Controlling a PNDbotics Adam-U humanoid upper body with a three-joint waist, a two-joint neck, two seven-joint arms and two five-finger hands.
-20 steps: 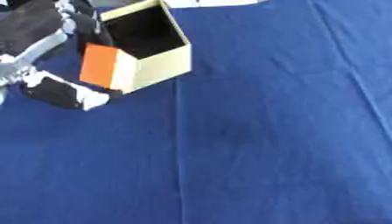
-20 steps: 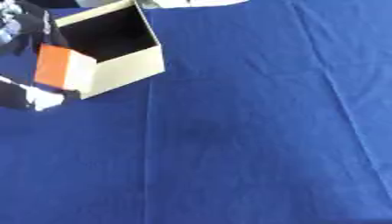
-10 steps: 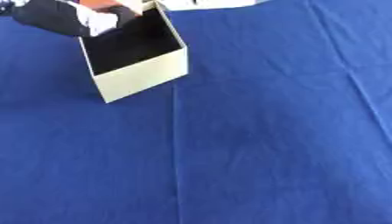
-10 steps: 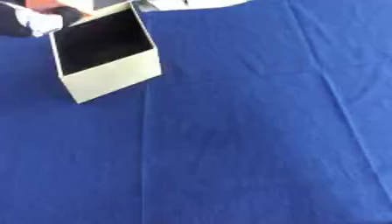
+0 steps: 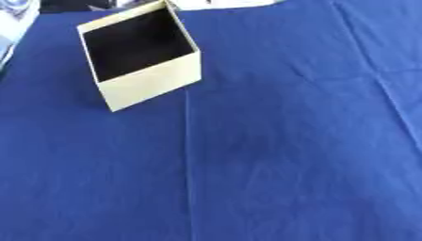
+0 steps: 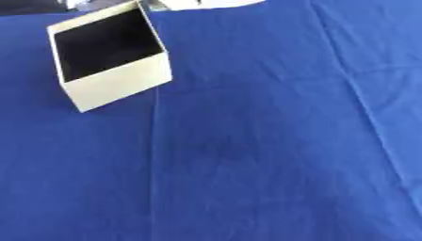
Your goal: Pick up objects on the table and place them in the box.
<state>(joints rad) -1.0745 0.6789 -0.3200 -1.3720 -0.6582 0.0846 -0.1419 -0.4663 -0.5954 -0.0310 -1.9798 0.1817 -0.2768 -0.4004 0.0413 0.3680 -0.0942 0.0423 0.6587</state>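
A cream cardboard box (image 5: 153, 83) stands open on the blue cloth at the upper left, turned at an angle. Its inside (image 5: 134, 43) is dark, and I make out nothing in it. The right eye view shows the same box (image 6: 119, 84). No loose object lies on the cloth in either view. Neither of my hands appears in either view.
The blue tablecloth (image 5: 272, 155) fills both views, with a long crease running down from the box and folds at the right. A white strip (image 5: 227, 4) lies along the far edge. A blurred pale shape (image 5: 13, 19) sits in the upper left corner.
My left hand, which held an orange block beside the box, rose to the box's far corner and then left the view. The orange block no longer shows. The box has not turned.
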